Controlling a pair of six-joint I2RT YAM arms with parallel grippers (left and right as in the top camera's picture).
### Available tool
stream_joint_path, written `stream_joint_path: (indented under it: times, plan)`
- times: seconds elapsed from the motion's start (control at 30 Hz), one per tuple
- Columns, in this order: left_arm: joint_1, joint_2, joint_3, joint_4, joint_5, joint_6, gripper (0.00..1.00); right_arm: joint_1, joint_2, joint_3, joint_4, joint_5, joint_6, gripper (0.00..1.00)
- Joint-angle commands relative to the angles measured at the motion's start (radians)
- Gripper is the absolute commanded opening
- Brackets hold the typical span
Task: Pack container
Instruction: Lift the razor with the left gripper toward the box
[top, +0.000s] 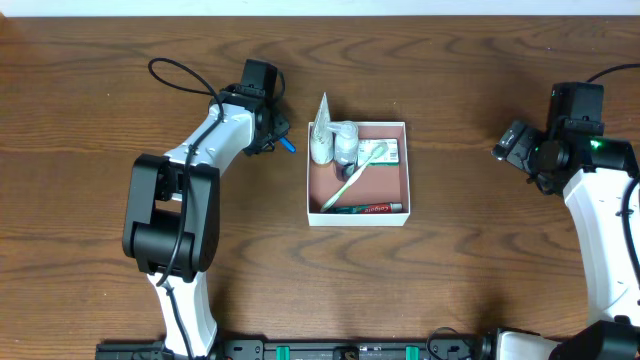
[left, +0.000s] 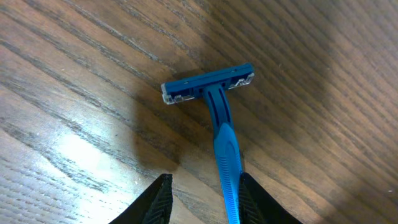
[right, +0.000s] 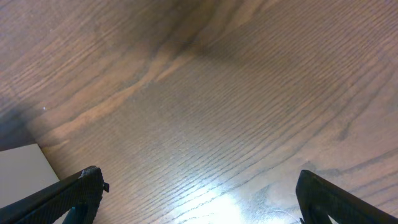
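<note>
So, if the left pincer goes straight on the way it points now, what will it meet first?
The blue razor: its handle lies between the fingers of the left pincer. Right under it is the wooden table. The height above the razor is unclear.

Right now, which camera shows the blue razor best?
The left wrist view: the blue razor is in mid-frame, head and handle lying on the table, with the handle running between the left fingers. Overhead shows only its blue tip beside the left arm. The right wrist view shows none of it.
</note>
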Motion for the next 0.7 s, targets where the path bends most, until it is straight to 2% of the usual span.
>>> stream_joint_path:
  times: [0.0,0.67]
  plan:
    - [0.004,0.025,-0.004,0.009,-0.023,0.000,0.40,-0.005,-0.017,0.013,0.001,0.006,0.006,0.99]
    - [0.003,0.025,-0.004,0.072,0.014,0.000,0.41,-0.005,-0.017,0.013,0.001,0.006,0.006,0.99]
